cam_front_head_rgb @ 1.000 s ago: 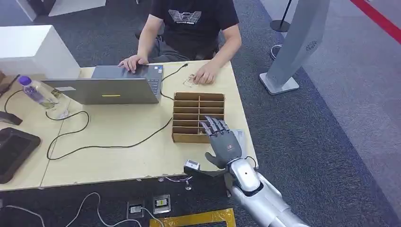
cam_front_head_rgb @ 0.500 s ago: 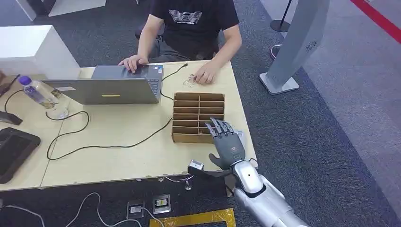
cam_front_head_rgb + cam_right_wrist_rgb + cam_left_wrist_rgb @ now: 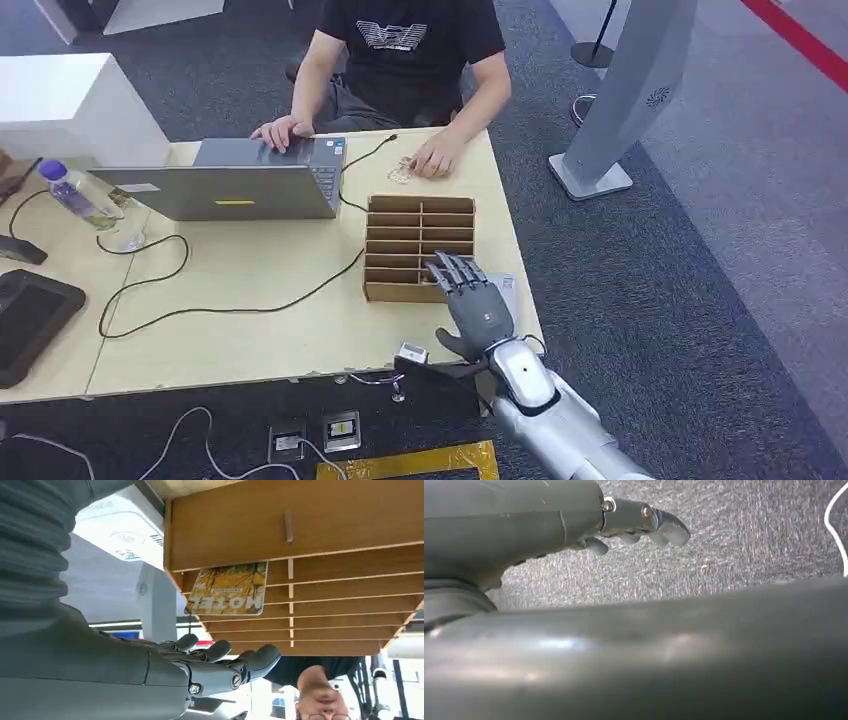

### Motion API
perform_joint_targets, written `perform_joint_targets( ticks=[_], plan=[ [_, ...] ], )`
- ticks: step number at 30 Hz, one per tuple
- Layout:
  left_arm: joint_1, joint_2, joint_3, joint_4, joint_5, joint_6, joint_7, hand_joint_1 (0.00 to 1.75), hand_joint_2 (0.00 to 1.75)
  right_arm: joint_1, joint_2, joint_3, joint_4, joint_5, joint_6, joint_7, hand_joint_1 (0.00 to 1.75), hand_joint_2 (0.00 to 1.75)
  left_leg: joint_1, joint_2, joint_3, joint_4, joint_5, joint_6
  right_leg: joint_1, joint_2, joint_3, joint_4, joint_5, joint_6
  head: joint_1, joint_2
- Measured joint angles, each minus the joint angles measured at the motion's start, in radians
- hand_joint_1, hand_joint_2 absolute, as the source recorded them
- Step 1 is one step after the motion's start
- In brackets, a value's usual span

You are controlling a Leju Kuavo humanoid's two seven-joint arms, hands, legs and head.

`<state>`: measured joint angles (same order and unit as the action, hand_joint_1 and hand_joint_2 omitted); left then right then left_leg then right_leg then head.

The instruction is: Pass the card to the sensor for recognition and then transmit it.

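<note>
We see the right hand (image 3: 476,305) hovering over the near right corner of the table (image 3: 250,290), fingers straight and a little apart, holding nothing. Its fingertips reach over the near edge of the wooden card rack (image 3: 418,247), and the thumb juts out toward the small white camera mounted on the right wrist. The table's right edge lies just beside the hand; beyond it is open grey carpet up to a white kiosk stand (image 3: 625,95), so there is free room on that side. On the other side of the hand a stretch of bare tabletop runs up to a black cable (image 3: 230,308).

Against the picture half a second ago, the hand has moved slightly toward the rack and a little leftward; against the one a second ago it sits about where it was. The rack, laptop (image 3: 225,185), bottle (image 3: 68,190) and the person (image 3: 410,50) seated at the far side have not shifted.

In the right wrist view the card (image 3: 227,590), yellow-brown with the word HOTEL, stands in a slot at one end of the rack (image 3: 310,580), near the hand (image 3: 200,667) but not touching it. Its long axis runs along the slot and its printed face is turned toward the hand. A pale card edge also shows at the rack's near right corner in the head view.

The left hand (image 3: 574,515) hangs over carpet, fingers loosely curled, holding nothing.
</note>
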<state>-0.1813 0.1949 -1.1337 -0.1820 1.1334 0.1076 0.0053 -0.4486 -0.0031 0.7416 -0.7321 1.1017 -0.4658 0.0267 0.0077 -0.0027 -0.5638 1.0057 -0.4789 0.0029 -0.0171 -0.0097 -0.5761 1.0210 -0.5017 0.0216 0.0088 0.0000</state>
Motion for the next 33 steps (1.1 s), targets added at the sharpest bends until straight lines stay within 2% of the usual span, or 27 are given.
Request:
perform_joint_targets(
  ticks=[13, 14, 15, 33],
  plan=[
    [-0.001, 0.000, 0.000, 0.000, -0.003, 0.001, -0.012, 0.00, 0.00, -0.014, 0.027, 0.001, 0.044, 0.007, -0.025, -0.009, 0.00, 1.75, 0.000, 0.000, 0.000, 0.000, 0.000, 0.000, 0.000, 0.000, 0.000, 0.000, 0.000, 0.000, 0.000, 0.000],
    [-0.001, 0.000, 0.000, 0.000, -0.003, 0.001, -0.013, 0.00, 0.00, -0.016, 0.029, 0.002, 0.048, 0.008, -0.027, -0.009, 1.34, 1.75, 0.000, 0.000, 0.000, 0.000, 0.000, 0.000, 0.000, 0.000, 0.000, 0.000, 0.000, 0.000, 0.000, 0.000],
    [-0.001, 0.000, 0.000, 0.000, -0.003, 0.001, -0.015, 0.00, 0.00, -0.018, 0.030, 0.002, 0.052, 0.008, -0.027, -0.009, 1.75, 1.75, 0.000, 0.000, 0.000, 0.000, 0.000, 0.000, 0.000, 0.000, 0.000, 0.000, 0.000, 0.000, 0.000, 0.000],
    [-0.003, -0.003, 0.000, 0.000, -0.003, 0.000, -0.015, 0.00, 0.00, -0.035, 0.051, 0.002, 0.112, -0.010, -0.007, -0.033, 1.75, 1.75, 0.000, 0.000, 0.000, 0.000, 0.000, 0.000, 0.000, 0.000, 0.000, 0.000, 0.000, 0.000, 0.000, 0.000]
  ],
)
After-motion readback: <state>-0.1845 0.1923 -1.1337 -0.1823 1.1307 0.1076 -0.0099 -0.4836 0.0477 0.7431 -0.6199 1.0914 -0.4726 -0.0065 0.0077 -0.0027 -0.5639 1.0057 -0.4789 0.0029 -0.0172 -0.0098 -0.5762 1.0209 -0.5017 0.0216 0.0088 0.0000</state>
